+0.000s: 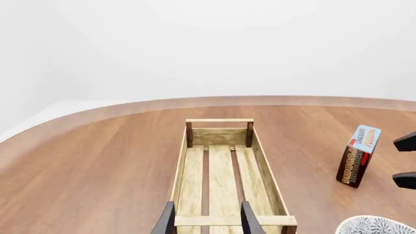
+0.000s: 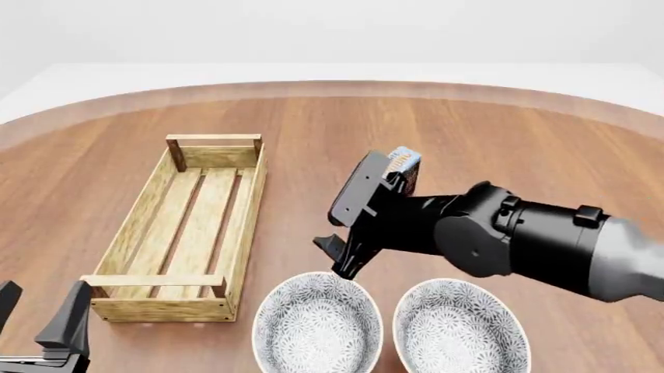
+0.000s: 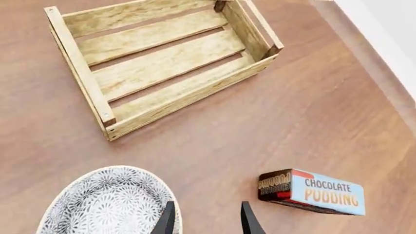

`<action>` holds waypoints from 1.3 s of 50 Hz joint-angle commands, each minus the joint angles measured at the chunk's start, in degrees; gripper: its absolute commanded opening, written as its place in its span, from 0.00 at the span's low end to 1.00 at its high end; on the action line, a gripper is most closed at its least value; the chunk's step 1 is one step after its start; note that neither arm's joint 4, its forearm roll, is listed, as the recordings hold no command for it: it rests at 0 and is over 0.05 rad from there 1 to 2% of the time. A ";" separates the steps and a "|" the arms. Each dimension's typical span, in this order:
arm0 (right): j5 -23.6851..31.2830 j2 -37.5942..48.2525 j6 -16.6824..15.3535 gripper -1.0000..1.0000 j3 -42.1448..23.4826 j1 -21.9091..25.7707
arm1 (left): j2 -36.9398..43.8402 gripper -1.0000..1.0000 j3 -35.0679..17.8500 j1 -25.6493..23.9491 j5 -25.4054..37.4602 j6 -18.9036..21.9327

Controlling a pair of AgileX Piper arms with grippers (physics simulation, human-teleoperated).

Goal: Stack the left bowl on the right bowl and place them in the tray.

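We see two bowls side by side on the table, the left bowl (image 2: 319, 324) beside the right bowl (image 2: 461, 326). The tray (image 2: 244, 233) sits left. Our right tool (image 2: 337, 256) gapes empty above the left bowl's rim; our left tool (image 2: 40, 322) hangs parted, empty.

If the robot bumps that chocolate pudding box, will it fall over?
Probably, yes. The pudding box stands upright on a narrow end on the table, so a nudge near its top would likely tip it. It looks like thin cardboard, so it's probably light and may slide on the smooth wood if pushed low. The right gripper is beside it now.
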 commanded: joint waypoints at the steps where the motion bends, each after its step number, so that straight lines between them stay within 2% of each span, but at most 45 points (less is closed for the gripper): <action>1: 0.24 4.97 4.24 1.00 -0.83 4.59 | 0.00 1.00 0.00 0.00 0.00 0.00; 20: -0.88 7.12 7.36 1.00 1.97 6.20 | 0.00 1.00 0.00 0.00 0.00 0.00; 33: 1.02 8.00 6.17 1.00 2.26 4.06 | 0.00 1.00 0.00 0.00 0.00 0.00; 41: 1.12 9.70 6.76 1.00 2.63 4.80 | 0.00 1.00 0.00 0.00 0.00 0.00; 49: 2.46 11.55 5.45 1.00 1.89 2.83 | 0.00 1.00 0.00 0.00 0.00 0.00; 65: 1.41 14.43 5.26 1.00 2.01 1.52 | 0.00 1.00 0.00 0.00 0.00 0.00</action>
